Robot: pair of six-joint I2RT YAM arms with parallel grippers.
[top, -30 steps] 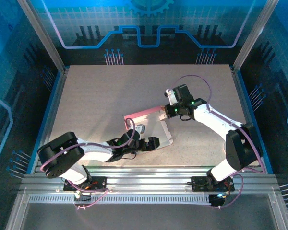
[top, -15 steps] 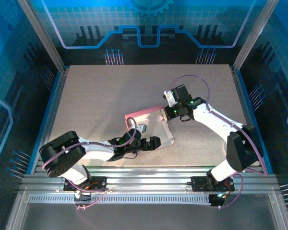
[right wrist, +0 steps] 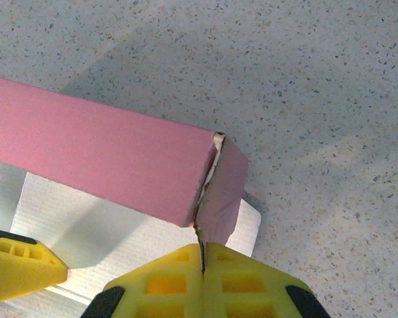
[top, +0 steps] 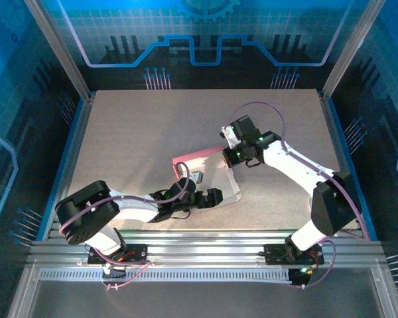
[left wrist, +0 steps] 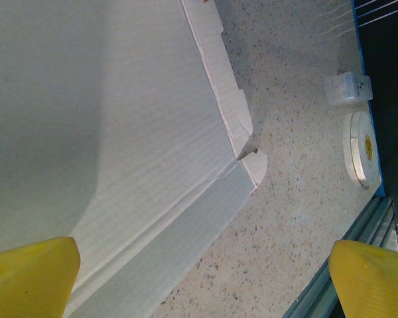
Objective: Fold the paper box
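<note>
Arms meet at the paper box (right wrist: 99, 152): right gripper (right wrist: 203, 257) jaws pinch its flap, left gripper (left wrist: 199, 275) jaws spread.

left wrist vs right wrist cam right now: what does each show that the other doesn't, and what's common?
Left wrist: the thin card paper box with its whitish face lying flat and creased flaps, the left gripper open over its edge, a small clear container and a white round roll by the table edge. Right wrist: a pink wall of the box folded up, its pink end flap pinched in the shut right gripper. Both: the box's whitish card and the speckled tabletop.
</note>
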